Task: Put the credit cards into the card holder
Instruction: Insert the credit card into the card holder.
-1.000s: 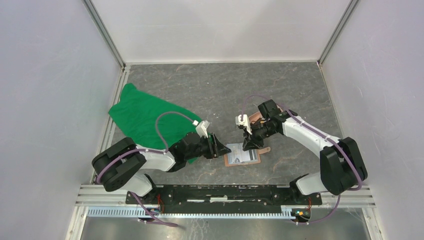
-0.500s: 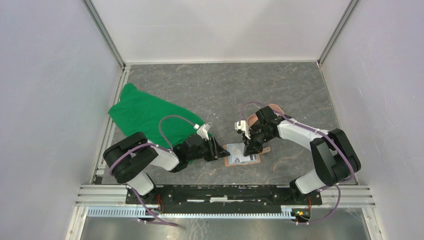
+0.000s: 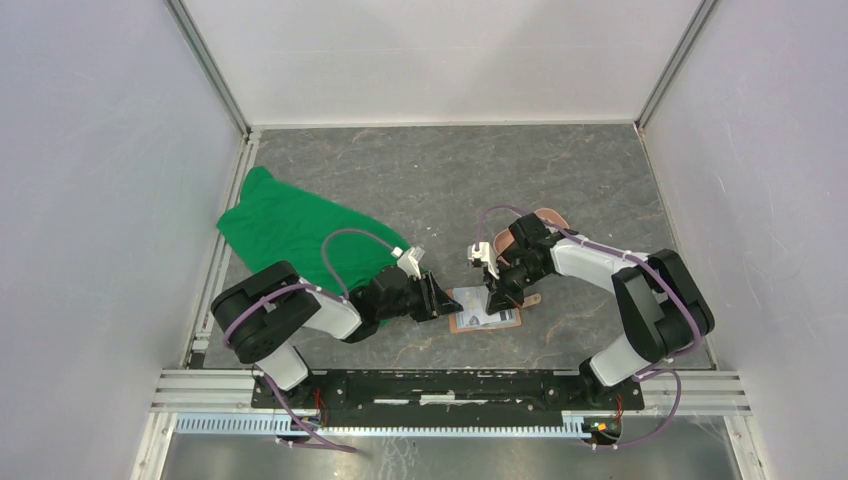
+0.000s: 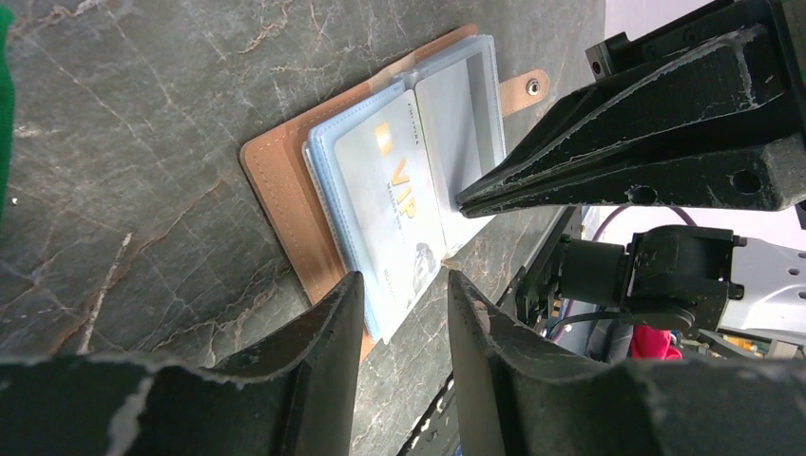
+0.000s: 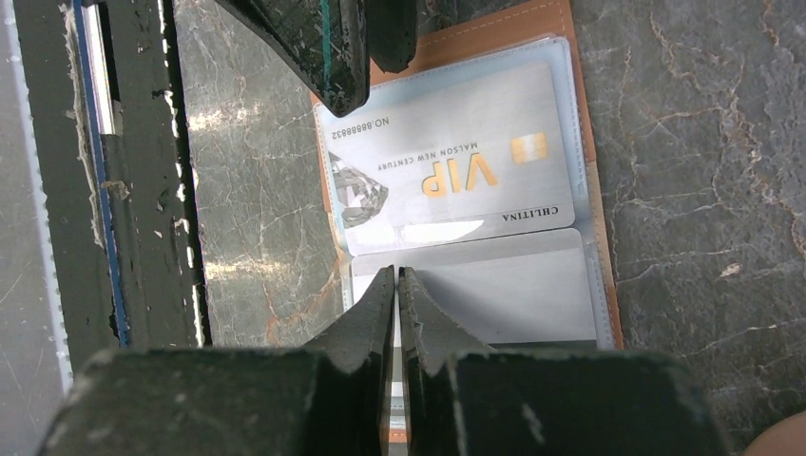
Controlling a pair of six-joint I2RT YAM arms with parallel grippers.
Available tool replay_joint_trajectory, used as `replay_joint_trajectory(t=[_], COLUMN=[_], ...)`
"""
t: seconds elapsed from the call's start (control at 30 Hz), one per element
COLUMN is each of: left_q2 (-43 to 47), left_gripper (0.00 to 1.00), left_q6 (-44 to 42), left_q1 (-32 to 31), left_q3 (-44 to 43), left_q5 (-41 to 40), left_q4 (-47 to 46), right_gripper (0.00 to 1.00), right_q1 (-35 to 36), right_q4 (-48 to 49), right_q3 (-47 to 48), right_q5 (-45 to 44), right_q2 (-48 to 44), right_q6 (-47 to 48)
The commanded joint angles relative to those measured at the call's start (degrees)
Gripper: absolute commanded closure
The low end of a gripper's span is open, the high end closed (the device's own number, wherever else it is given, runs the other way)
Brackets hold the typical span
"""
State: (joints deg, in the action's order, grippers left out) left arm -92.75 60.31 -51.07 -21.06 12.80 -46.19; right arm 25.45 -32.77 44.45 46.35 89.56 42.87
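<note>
The tan card holder (image 3: 486, 310) lies open on the table, blue-grey pockets up. A pale credit card marked VIP (image 4: 394, 190) sits in one pocket and also shows in the right wrist view (image 5: 456, 166). The pocket beside it (image 5: 494, 294) looks plain grey; I cannot tell whether it holds a card. My left gripper (image 4: 404, 285) is open, its jaws a little apart at the holder's left edge, holding nothing. My right gripper (image 5: 395, 273) is shut, its tips down on the edge of the grey pocket. The holder's snap tab (image 4: 526, 88) sticks out on its right side.
A green cloth (image 3: 290, 235) lies at the left, under the left arm. A salmon-pink tray (image 3: 545, 218) sits behind the right arm. The rail at the table's front (image 5: 95, 171) runs close beside the holder.
My right gripper has come down and a little left onto the open holder. My left gripper has come down a little at the holder's left edge. The holder has stayed put.
</note>
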Motion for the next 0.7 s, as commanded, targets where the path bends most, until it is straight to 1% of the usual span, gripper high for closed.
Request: replay_joint_trajectory(t=[0.0,0.53,0.67], left_q2=[-0.7,-1.7,-0.9], left_gripper=[0.56,0.55,0.55], left_q6=[0.4,0.0,-0.8], left_q1=[0.2,-0.2,-0.3], left_q3=[-1.3,-2.1,-2.5], left_q5=[1.3,2.1,1.2], left_q4=[-2.5,-2.2,0.2], right_gripper=[0.90,0.90,0.89], right_q1=[-0.1,-0.2,-0.3], right_q4=[-0.4,-0.6,-0.7], right_q3=[0.6,0.7,0.7], right_q5=[-3.1,-3.2,-3.3], right_q2=[1.5,2.0,2.1], right_q6=[0.5,0.5,0.5])
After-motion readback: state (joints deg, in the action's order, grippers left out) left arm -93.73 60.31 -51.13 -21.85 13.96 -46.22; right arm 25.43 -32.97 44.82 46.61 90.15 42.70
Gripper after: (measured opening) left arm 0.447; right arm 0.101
